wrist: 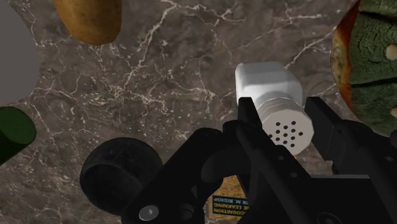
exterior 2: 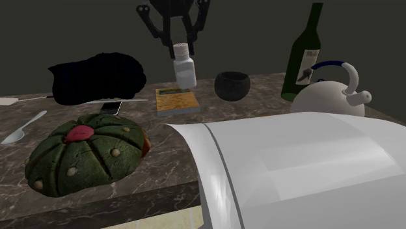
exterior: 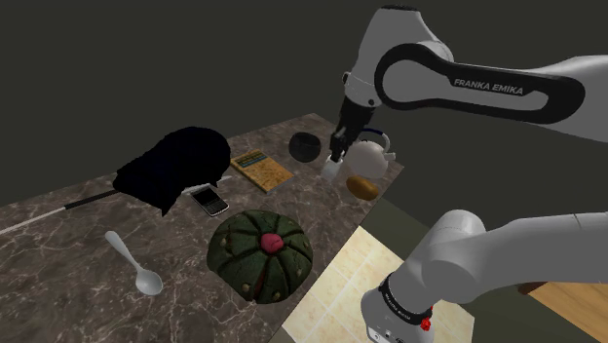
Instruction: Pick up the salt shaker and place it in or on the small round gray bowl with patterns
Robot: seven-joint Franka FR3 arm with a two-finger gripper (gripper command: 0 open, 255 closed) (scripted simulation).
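Our claw (exterior 2: 181, 44) pinches the salt shaker (exterior 2: 184, 67) by its cap, holding it clear of the desk (exterior 2: 260, 107) so we can carry it over to the dark bowl (exterior 2: 232, 84) nearby.

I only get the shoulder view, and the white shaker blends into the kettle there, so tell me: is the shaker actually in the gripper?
Observer: Yes. In the wrist view the gripper is shut on the shaker, clasping it at its perforated cap.
Operator: Is it upright?
Observer: Nearly. The second exterior view shows it hanging cap up, tilted a little.
Operator: And the bowl?
Observer: In the wrist view the bowl sits off to one side of the gripper, not under the shaker.
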